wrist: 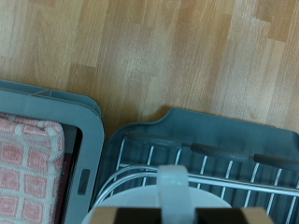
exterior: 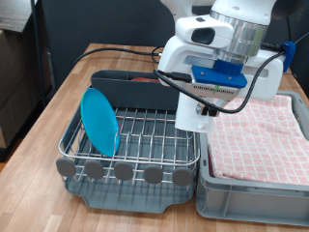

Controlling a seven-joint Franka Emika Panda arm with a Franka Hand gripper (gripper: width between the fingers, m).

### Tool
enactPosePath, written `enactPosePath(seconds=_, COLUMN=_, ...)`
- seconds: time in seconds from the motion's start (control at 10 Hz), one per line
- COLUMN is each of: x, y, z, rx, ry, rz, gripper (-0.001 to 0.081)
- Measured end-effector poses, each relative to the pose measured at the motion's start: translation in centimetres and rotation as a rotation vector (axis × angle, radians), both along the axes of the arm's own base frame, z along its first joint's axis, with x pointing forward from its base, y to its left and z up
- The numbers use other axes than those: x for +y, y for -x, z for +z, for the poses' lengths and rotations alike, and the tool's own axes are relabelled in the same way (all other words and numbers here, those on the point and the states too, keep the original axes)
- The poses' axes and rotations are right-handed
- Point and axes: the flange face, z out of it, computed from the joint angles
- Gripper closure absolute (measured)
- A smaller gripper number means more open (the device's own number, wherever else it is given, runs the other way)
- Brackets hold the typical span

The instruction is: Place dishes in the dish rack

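**Plate racked, mug at the fingers**

Woodgrain desk (exterior: 48, 145) runs under everything you see, pale planks with a wide bare strip along its edge at the exterior view's left and more open wood behind the rack. On it sits one dish rack (exterior: 130, 145), a large dark-grey plastic tray with a silver wire grid and a row of five round grey knobs along its front edge; you have free grid between the plate and the rack's side toward the exterior view's right. Just beside the rack, on the exterior view's right, stands one grey bin (exterior: 253, 184), its rim almost touching the rack's, covered by a pink checked cloth (exterior: 256, 140) with a soft woven look.

One round, flat light-blue plate (exterior: 99, 121) stands on edge in the wires near the rack's corner at the exterior view's left, tilted slightly. The arm's white body hangs over the rack's far corner by the bin, and the gripper (exterior: 205, 108) hangs low above the grid there.

In the wrist view you get one white rounded mug (wrist: 159, 201) pressed close to the lens, with the wire grid and the rack's grey rim beyond it. The gripper is clamped on it.
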Motion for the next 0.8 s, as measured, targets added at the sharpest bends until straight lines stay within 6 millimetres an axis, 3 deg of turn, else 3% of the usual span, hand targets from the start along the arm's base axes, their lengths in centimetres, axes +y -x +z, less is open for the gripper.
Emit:
enactPosePath(seconds=0.4, x=-0.9, y=-1.1, z=0.1, rx=-0.018, ry=-0.023, rz=-0.026, gripper=0.0737)
enactPosePath(seconds=0.8, x=-2.2, y=-2.7, z=-1.4, rx=-0.013, ry=-0.050, rz=-0.071, gripper=0.0737)
